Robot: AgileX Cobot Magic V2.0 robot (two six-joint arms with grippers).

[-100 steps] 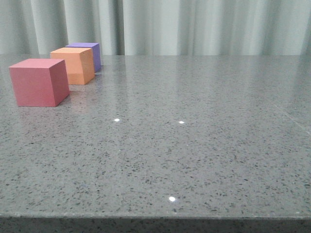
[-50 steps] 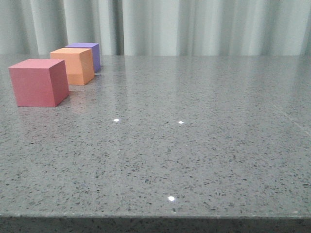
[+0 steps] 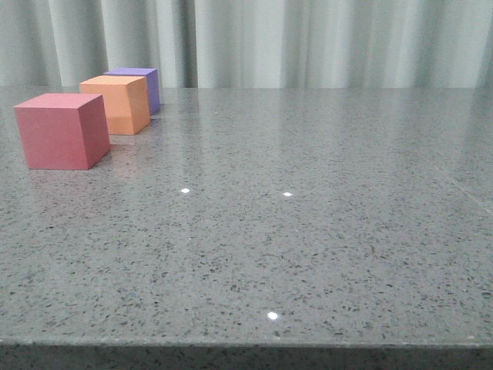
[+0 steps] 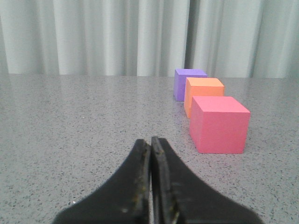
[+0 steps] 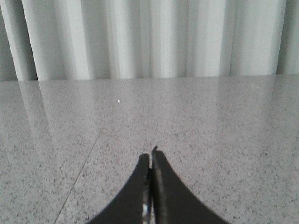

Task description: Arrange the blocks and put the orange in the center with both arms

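Three matte sharp-edged cubes in a row, far left on speckled grey table (image 3: 308, 231): red-pink cube (image 3: 62, 129) nearest, orange cube (image 3: 117, 104) in the middle, purple cube (image 3: 140, 86) farthest by curtain (image 3: 308, 42). Left gripper (image 4: 150, 142) pressed closed, empty, near red-pink. Right gripper (image 5: 151, 158) closed, empty, well apart.

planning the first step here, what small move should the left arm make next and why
Probably open the left gripper and ease it toward the red-pink cube. Its fingers are pressed shut and empty, and that cube is the nearest of the row, with the orange cube and purple cube lined up behind it.
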